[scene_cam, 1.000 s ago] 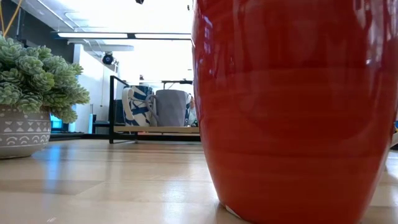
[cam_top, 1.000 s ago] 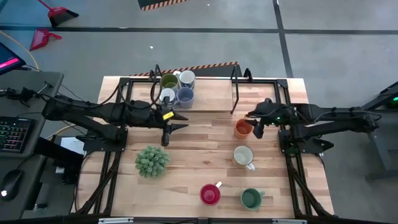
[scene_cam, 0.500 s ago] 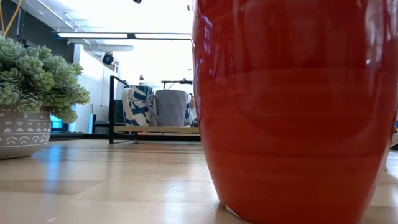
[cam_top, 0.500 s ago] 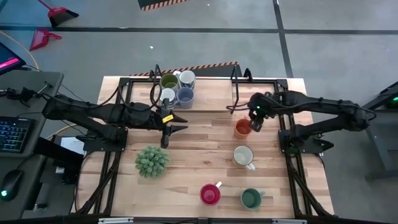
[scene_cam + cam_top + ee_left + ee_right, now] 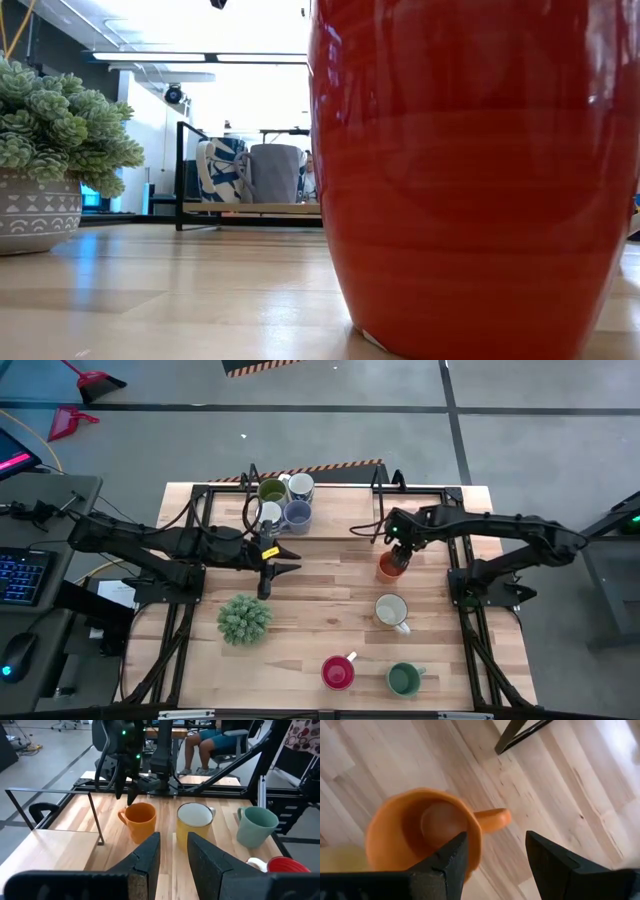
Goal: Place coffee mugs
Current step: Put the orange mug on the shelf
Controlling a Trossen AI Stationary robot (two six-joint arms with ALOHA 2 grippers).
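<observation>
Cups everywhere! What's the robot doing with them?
It's putting mugs away. The right hand hangs open just above the orange mug, holding nothing. The left hand waits, empty, mid-table near the plant. Four mugs sit on the back shelf; the cream, red and green mugs are not there yet.

From my seat the low view is mostly useless: the glossy red ceramic mug [image 5: 470, 170] sits right against the lens, runs off the top and right edges, and blocks everything behind it. The bushy green plant in its patterned grey pot [image 5: 40, 150] is clipped at the left edge too. In the left wrist view a seated person [image 5: 210, 742] is cut off above the waist, the round red ceramic mug [image 5: 292, 866] is cut off below by the dark gripper, and in the right wrist view the orange ceramic mug [image 5: 420, 835] has its near rim behind the dark fingers [image 5: 445, 865].
</observation>
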